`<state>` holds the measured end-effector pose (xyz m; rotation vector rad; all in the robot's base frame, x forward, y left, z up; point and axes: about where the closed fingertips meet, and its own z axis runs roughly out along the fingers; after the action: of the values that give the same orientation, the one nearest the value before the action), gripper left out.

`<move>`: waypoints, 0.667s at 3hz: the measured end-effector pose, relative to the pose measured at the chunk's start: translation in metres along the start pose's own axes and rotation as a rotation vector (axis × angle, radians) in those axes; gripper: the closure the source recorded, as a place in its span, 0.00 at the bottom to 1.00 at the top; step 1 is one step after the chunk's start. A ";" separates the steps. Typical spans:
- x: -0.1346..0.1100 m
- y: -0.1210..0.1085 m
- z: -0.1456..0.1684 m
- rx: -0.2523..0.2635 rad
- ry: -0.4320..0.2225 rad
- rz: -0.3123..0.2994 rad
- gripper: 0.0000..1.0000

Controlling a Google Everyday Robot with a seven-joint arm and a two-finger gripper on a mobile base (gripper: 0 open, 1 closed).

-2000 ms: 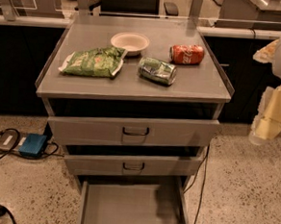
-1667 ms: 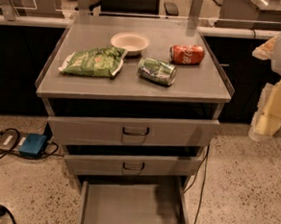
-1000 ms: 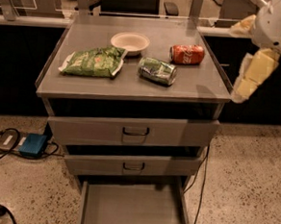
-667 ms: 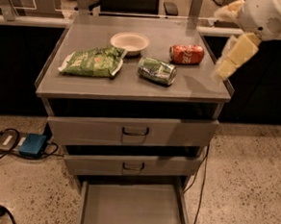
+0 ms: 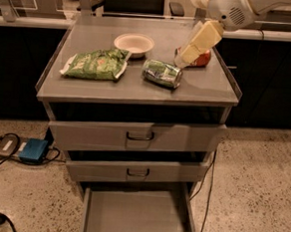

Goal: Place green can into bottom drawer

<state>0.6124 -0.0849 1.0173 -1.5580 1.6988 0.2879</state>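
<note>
Reaching for the green can (image 5: 162,73) is the step you are in, judging from the camera view. The can lies on its side on the counter (image 5: 87,90), untouched. The gripper (image 5: 196,45) hangs above and to the right of it, near but apart, in front of the red can (image 5: 204,59); whether it is spread or closed you cannot tell. Your next move calls for coming down and left onto the green can and closing across its body. The white bowl (image 5: 134,43) behind the green can and the chip bag (image 5: 95,64) to its left both sit apart from it; the red can, behind and right, is the likeliest thing to brush. Mind the counter's raised lip further right. Well below the green can, the bottom drawer (image 5: 136,218) stands pulled out under two upper drawers (image 5: 136,136) that jut slightly, so carry the can out past the counter's front edge before lowering.
</note>
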 end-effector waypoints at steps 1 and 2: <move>0.003 0.004 0.043 -0.002 0.158 -0.021 0.00; 0.024 -0.001 0.080 -0.002 0.305 -0.047 0.00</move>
<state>0.6469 -0.0518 0.9490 -1.7084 1.8876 0.0277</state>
